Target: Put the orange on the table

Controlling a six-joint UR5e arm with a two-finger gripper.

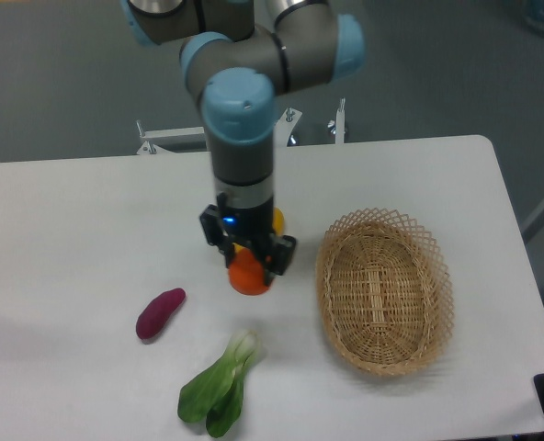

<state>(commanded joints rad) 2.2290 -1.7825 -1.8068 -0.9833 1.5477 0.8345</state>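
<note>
**Orange above the desk, release pending**

Fingers [238,256] of the black two-finger gripper [250,262] are seen closed around the small, round, bright orange-red orange [248,275], one on either side of its upper half, with the fruit filling the gap between them. The orange is held well above the large white flat desk [79,230], left of the oval woven wicker basket [383,292] and clearly outside it. The underside of the fruit does not yet touch the desk; it is well clear of the surface. A yellow-orange object [277,221] is partly visible behind the gripper and cannot be identified with certainty. An elongated purple vegetable [160,312] and a leafy green bok choy [221,387] lie on the desk in front and to the left, near the orange but apart from it.

The task is judged to be still under way: the orange is held in the air above the desk. What remains is lowering it to the surface, followed by opening of the fingers and withdrawal of the arm. Because the fruit is ball-shaped, some rolling after release is to be expected.
</note>
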